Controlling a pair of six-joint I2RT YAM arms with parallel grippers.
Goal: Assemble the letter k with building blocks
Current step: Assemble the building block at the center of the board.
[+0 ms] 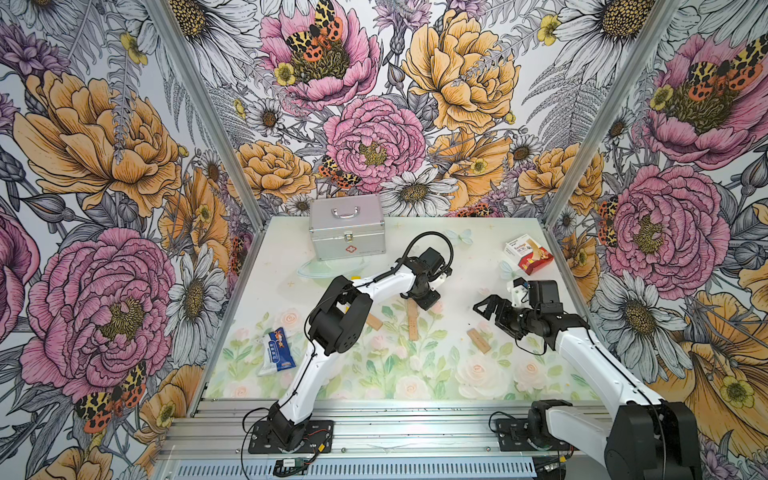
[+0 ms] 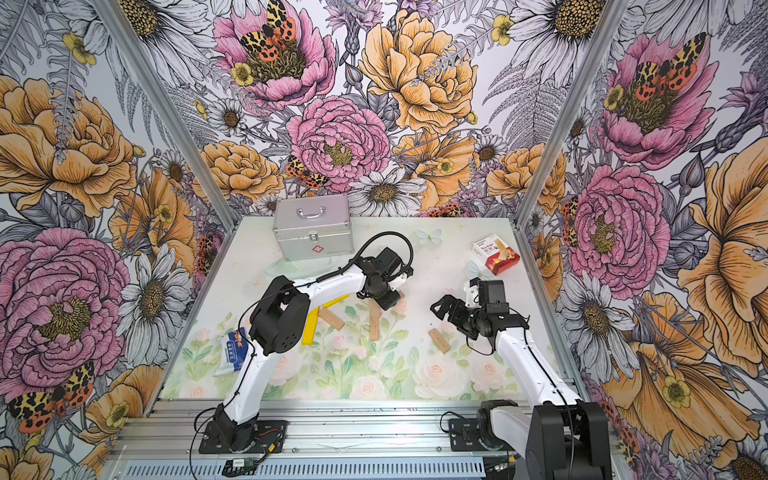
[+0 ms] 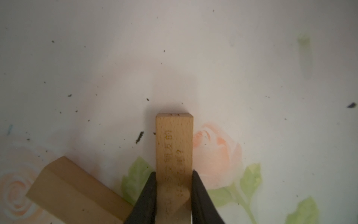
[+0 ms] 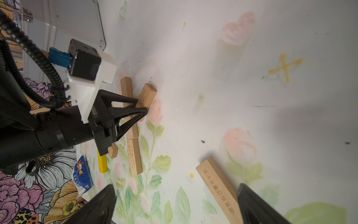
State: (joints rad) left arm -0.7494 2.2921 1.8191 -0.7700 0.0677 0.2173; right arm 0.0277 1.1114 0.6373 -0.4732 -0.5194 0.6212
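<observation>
My left gripper [image 1: 424, 301] is shut on a pale wood building block [image 3: 174, 143], its black fingers [image 3: 149, 194] pressing both long sides; the block rests low on the mat, slanted away from a pale wood stem [image 2: 375, 322]. Another wood block [image 3: 73, 190] lies beside it. A yellow stem [image 2: 311, 328] with a yellow arm [image 2: 336, 301] and a wood arm [image 2: 331, 319] shows partly behind my left elbow. My right gripper [image 4: 177, 188] hangs open above the mat, and a loose wood block [image 4: 219, 190] lies next to one of its fingers.
A silver case [image 1: 347, 232] stands at the back left. A red-and-white carton [image 1: 528, 253] sits at the back right. A blue-white sachet [image 1: 276, 351] lies near the left edge. Flowered walls close in three sides of the table.
</observation>
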